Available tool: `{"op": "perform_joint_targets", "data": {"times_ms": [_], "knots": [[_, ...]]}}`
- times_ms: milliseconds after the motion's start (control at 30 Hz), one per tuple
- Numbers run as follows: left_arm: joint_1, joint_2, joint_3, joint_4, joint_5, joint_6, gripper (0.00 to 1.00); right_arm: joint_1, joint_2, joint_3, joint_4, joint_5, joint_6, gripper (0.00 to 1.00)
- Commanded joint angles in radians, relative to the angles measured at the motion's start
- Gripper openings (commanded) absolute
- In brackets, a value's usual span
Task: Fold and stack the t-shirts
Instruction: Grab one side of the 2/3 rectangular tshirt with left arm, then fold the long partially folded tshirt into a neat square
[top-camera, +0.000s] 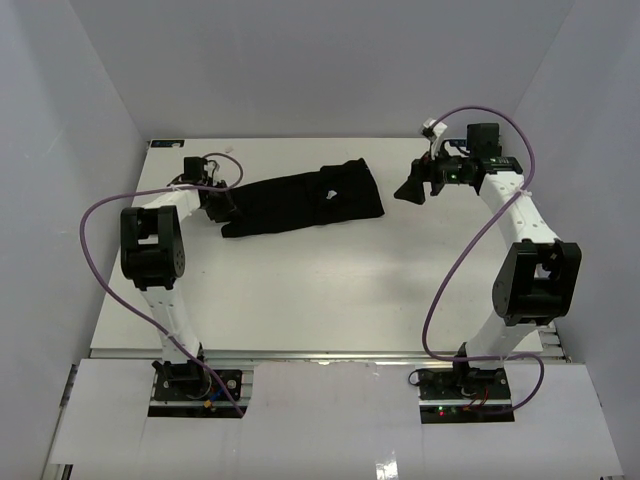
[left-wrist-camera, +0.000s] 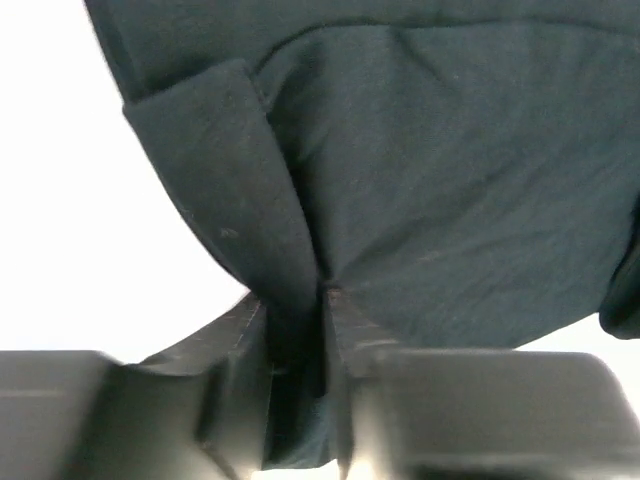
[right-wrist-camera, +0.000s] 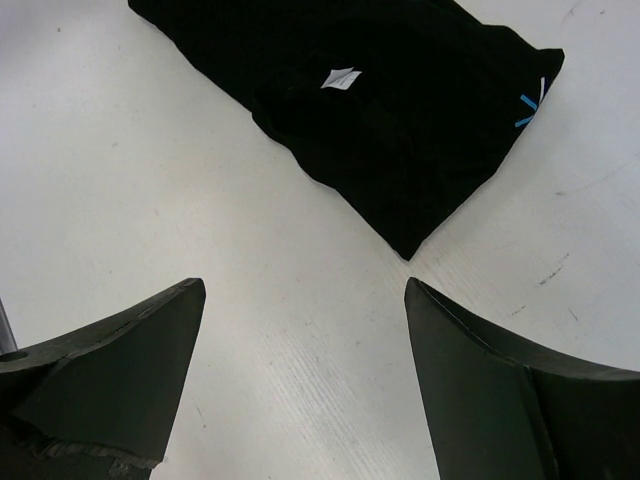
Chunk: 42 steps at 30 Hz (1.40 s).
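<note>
Black t-shirt (top-camera: 305, 200) lies bunched into a long strip on the white table (top-camera: 330, 300). It sits upper middle of the top view, slanting from lower left to upper right.

Left gripper (left-wrist-camera: 322, 300) is at the shirt's left end, jaws almost closed and pinching a fold of fabric. In the left wrist view the cloth is drawn into the narrow gap, with creases fanning upward from the pinch.

Right gripper (right-wrist-camera: 303, 288) has jaws spread wide with nothing between them. It sits off the shirt's right end, upper right of the top view, apart from the cloth. It is well above the table.

In the right wrist view the shirt takes the upper part of the frame. White neck tag (right-wrist-camera: 341, 78) is upper centre, small blue logo (right-wrist-camera: 530, 108) at the cloth's upper right edge.
</note>
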<state>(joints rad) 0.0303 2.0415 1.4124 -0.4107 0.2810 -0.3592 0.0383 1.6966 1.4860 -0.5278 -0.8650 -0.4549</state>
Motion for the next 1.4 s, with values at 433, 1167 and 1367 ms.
{"op": "perform_joint_targets", "data": {"times_ms": [433,1167,1367], "knots": [[0.002,-0.219,-0.125,-0.086,-0.042,0.017,0.08,-0.028,-0.100,-0.056,-0.008,-0.008,-0.019,0.88],[-0.075,-0.385,-0.001,-0.195,0.069,-0.147,0.08,-0.026,-0.115,-0.121,0.038,-0.011,-0.021,0.88],[-0.179,-0.241,0.213,-0.260,0.073,-0.136,0.08,-0.028,-0.129,-0.153,0.060,-0.006,-0.022,0.88]]}}
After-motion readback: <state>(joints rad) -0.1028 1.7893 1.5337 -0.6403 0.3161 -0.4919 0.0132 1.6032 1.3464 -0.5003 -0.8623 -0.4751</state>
